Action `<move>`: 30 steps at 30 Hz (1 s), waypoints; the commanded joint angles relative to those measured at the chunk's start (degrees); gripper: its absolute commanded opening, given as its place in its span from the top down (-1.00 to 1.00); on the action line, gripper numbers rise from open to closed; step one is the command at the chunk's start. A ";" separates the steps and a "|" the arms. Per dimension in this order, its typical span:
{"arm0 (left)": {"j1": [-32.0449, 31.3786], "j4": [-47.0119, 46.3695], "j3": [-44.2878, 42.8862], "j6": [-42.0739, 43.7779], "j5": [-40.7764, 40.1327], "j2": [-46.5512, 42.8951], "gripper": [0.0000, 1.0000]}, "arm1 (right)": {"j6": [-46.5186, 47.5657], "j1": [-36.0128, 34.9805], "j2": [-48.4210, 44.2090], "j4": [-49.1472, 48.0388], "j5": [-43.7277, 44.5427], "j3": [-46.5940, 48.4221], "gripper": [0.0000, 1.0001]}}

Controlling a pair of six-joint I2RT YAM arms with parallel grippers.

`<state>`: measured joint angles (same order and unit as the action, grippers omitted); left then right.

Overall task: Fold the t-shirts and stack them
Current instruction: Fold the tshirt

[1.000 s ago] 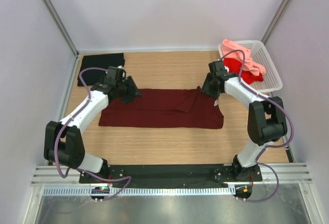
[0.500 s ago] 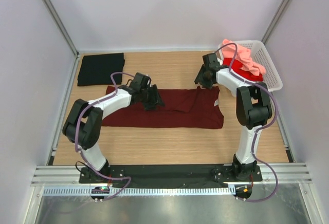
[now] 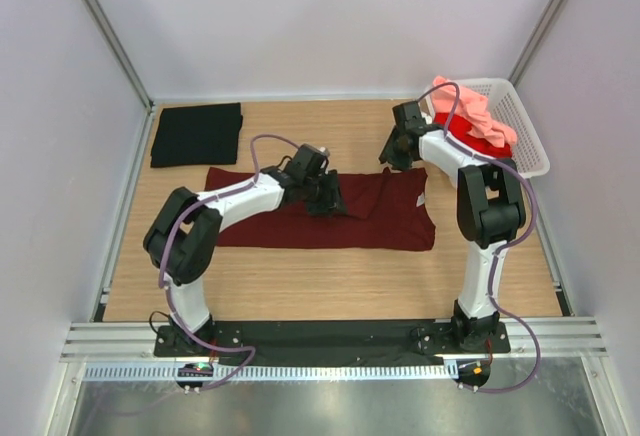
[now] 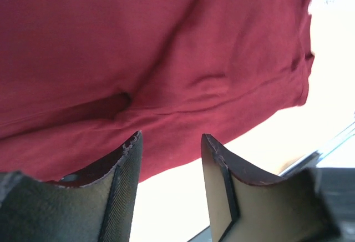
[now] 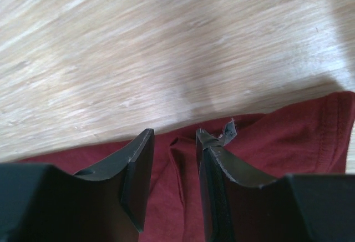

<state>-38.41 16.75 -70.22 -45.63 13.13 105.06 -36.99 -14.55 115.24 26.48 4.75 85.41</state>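
Pale walls [image 3: 330, 26] enclose the wooden tabletop [image 3: 330, 281]. Mid-tabletop lies the maroon t-shirt [image 3: 280, 228], with the left pincer [image 3: 328, 199] and right pincer [image 3: 388, 156] both spread over it.

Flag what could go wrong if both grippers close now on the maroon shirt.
The left gripper sits open over a creased overlap in the maroon shirt, so it might pinch two layers. The right gripper straddles only a thin ridge at the shirt's far edge; that hold could slip.
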 commanded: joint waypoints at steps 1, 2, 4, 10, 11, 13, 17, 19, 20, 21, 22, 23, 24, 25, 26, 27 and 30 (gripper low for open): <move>-3.42 0.64 -3.96 7.20 -4.33 0.85 0.06 | 1.66 0.13 -1.50 2.25 1.31 2.48 0.15; -4.12 1.26 -5.44 8.78 -5.29 1.20 0.10 | 2.01 0.13 -2.03 2.70 1.66 2.40 0.15; -6.49 2.49 -7.38 11.60 -9.14 2.08 0.14 | 2.27 0.22 -3.96 3.31 2.19 2.13 0.15; -12.91 8.03 -15.29 26.72 -22.95 7.00 0.16 | 3.33 2.41 -9.94 3.93 0.53 -2.17 0.14; -13.26 8.21 -15.82 28.99 -24.36 7.61 0.15 | 3.24 3.20 -11.60 3.58 0.17 -3.57 0.14; -13.44 8.21 -17.32 30.15 -24.55 9.29 0.15 | 3.50 4.26 -13.02 3.32 -0.44 -4.80 0.14; -13.53 7.86 -18.64 32.96 -24.03 10.69 0.11 | 3.68 6.72 -15.39 3.32 -2.81 -7.09 0.14; -13.70 7.68 -18.99 34.90 -23.50 11.31 0.09 | 3.59 7.78 -16.45 2.70 -3.61 -7.97 0.14; -13.79 7.59 -19.25 35.34 -23.15 11.49 0.08 | 3.42 7.87 -16.71 2.53 -3.96 -8.15 0.14; -13.79 7.59 -19.43 35.95 -22.36 11.75 0.08 | 3.51 8.13 -16.89 2.44 -3.96 -8.06 0.14; -13.71 7.51 -19.69 36.57 -22.44 12.53 0.08 | 3.42 8.04 -16.80 2.26 -3.96 -8.06 0.14; -13.79 7.68 -20.31 36.92 -22.27 12.89 0.08 | 3.42 8.13 -16.72 2.35 -4.05 -7.80 0.14; -13.88 7.77 -20.66 37.19 -22.09 13.24 0.08 | 3.33 8.13 -16.54 2.26 -4.05 -7.80 0.14; -13.88 7.77 -20.84 37.71 -21.74 13.77 0.08 | 3.33 8.22 -16.37 2.17 -5.88 -7.71 0.14; -13.97 7.77 -21.27 37.98 -21.39 14.03 0.08 | 3.24 8.30 -16.28 2.09 -6.07 -7.62 0.14; -13.97 7.68 -21.45 38.15 -20.86 14.30 0.08 | 3.24 8.39 -16.10 2.00 -6.25 -7.54 0.14; -14.06 7.51 -21.81 39.29 -19.72 14.91 0.09 | 3.33 8.31 -15.93 1.73 -6.34 -7.53 0.14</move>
<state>-52.27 24.73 -89.69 -8.99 -7.86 119.57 -34.15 -6.15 100.64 30.00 -0.19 77.45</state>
